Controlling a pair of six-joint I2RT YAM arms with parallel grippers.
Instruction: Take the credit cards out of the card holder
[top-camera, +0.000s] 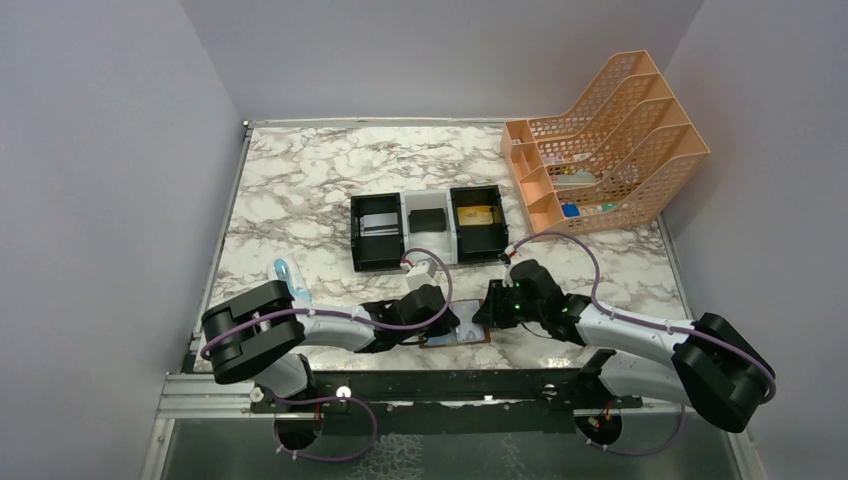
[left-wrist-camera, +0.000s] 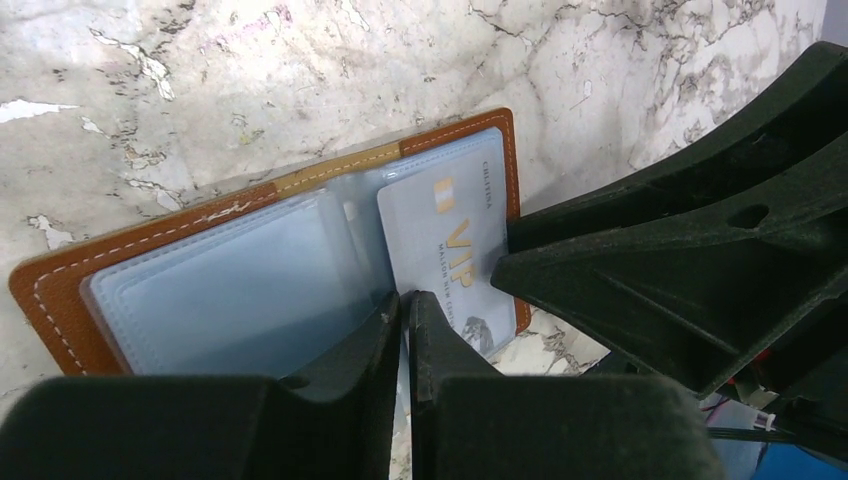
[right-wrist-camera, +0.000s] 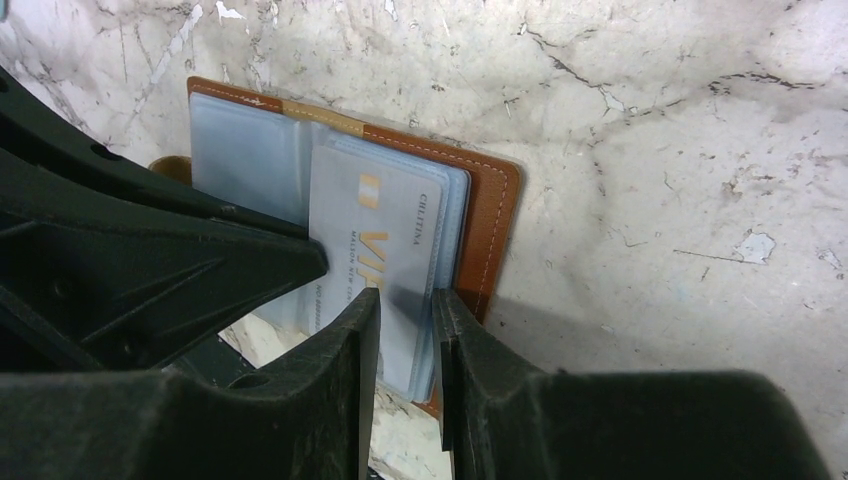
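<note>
An open brown card holder (right-wrist-camera: 495, 215) lies flat on the marble bench (top-camera: 300, 180) near its front edge, between the two arms; a pale VIP card (left-wrist-camera: 450, 240) sits at the clear pockets on the right arm's side; the left fingers (left-wrist-camera: 360, 350) are drawn almost together at the card's inner edge; the right fingers (right-wrist-camera: 340, 340) stand a narrow gap apart over the card; whether either pair grips anything cannot be told. Behind, a three-compartment tray (top-camera: 354, 240) holds a grey card (top-camera: 377, 222), a black block (top-camera: 428, 218) and a gold card (top-camera: 475, 214).
</note>
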